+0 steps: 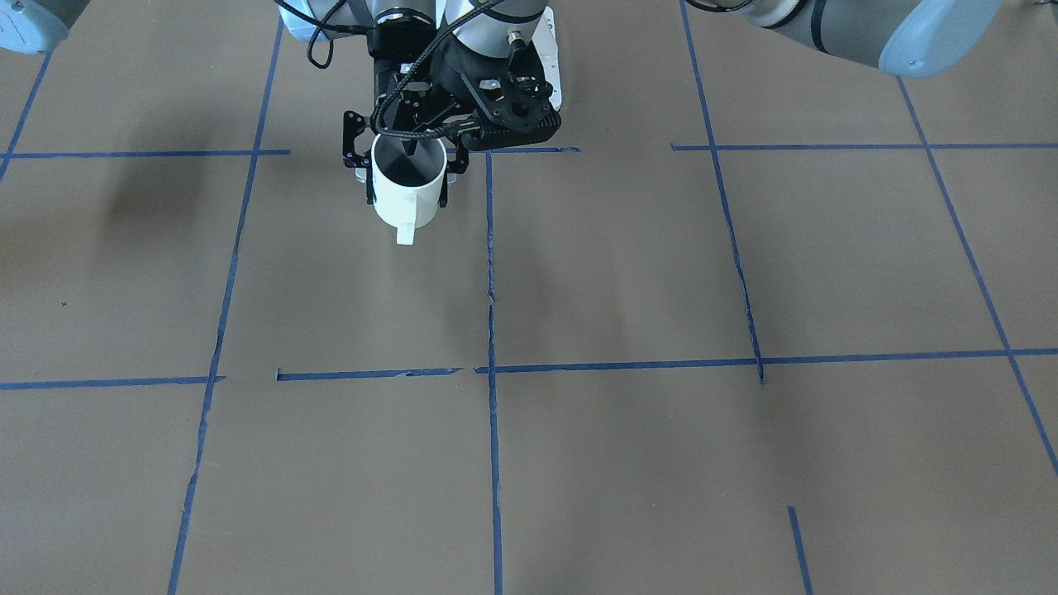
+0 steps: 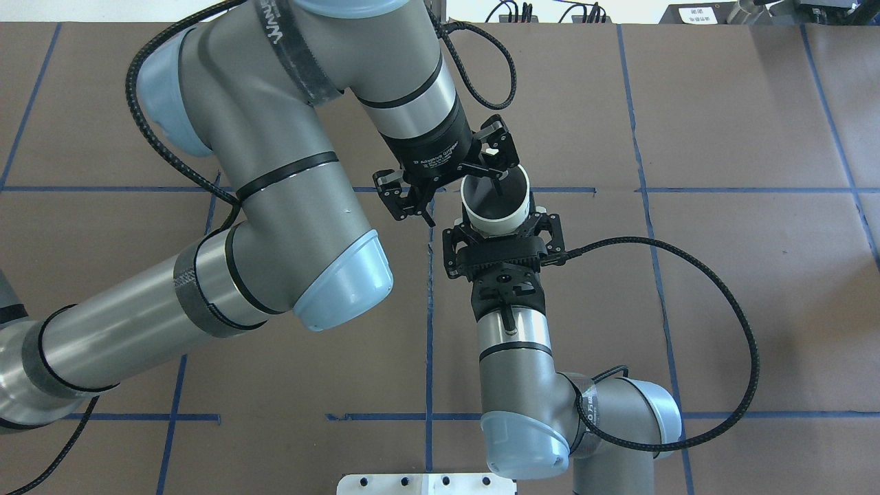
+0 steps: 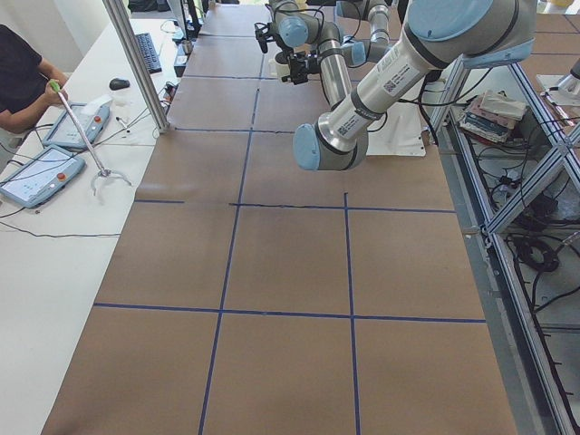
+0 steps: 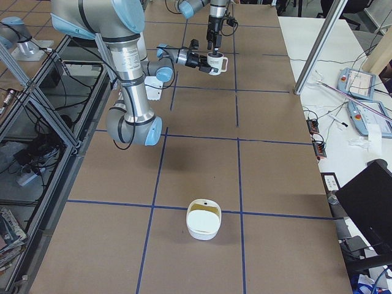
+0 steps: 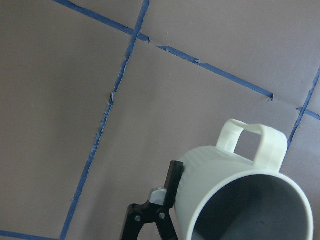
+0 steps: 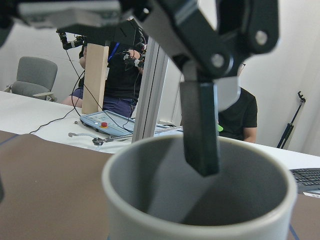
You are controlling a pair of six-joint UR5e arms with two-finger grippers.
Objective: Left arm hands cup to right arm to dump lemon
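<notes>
The white smooth cup (image 2: 496, 210) hangs upright above the table, handle pointing away from the robot. My right gripper (image 2: 505, 221) comes in level from the robot's side and is shut on the cup's body, one finger on each side (image 1: 369, 178). My left gripper (image 2: 462, 205) points down from above and is open wide. One of its fingers (image 6: 200, 125) hangs inside the cup mouth away from the wall, the other stands well outside. In the left wrist view a black finger (image 5: 173, 182) lies against the cup's (image 5: 235, 195) outer wall. The lemon is hidden.
A white bowl (image 4: 204, 218) stands on the brown table at the robot's right end. Blue tape lines (image 1: 492, 273) grid the table. A side bench holds tablets (image 3: 41, 172) with a seated person (image 3: 23, 77). An aluminium post (image 4: 318, 43) stands at the table's far edge.
</notes>
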